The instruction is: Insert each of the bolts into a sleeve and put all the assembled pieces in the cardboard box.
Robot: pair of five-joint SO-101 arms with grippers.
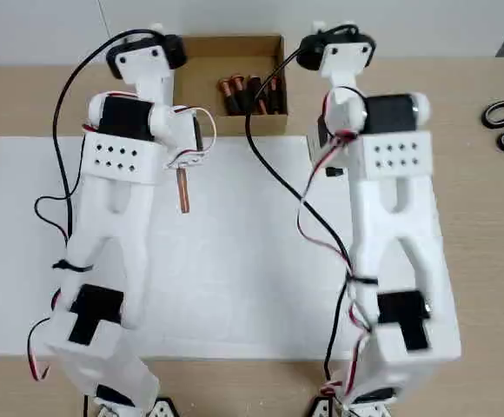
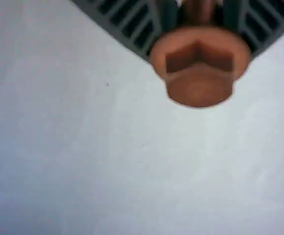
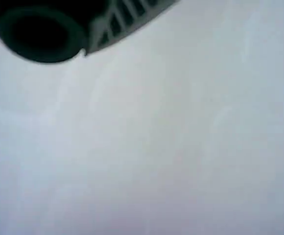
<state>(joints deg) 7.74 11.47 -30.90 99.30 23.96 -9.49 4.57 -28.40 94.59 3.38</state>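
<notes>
Bench [image 1: 26, 95] of pale wood carries a white sheet [image 1: 235, 287] and, at its far edge, the box [image 1: 235, 38] with several assembled pieces [image 1: 252, 94] inside. Left tool [image 1: 187, 156] is clamped on a copper bolt [image 2: 199, 73] over the sheet, hex head clear of the fingers. Right tool [image 1: 327, 161] grips a black sleeve [image 3: 41, 34], round end showing, also over the sheet.

The high camera looks steeply down over the table [image 1: 9, 87], box [image 1: 202, 69] at the far edge. Each wrist camera hangs close over the white sheet [image 1: 235, 287], facing down at it: the left past a bolt [image 2: 199, 73], the right past a sleeve [image 3: 41, 36] (both almost at the lens). All three views share the sheet.
</notes>
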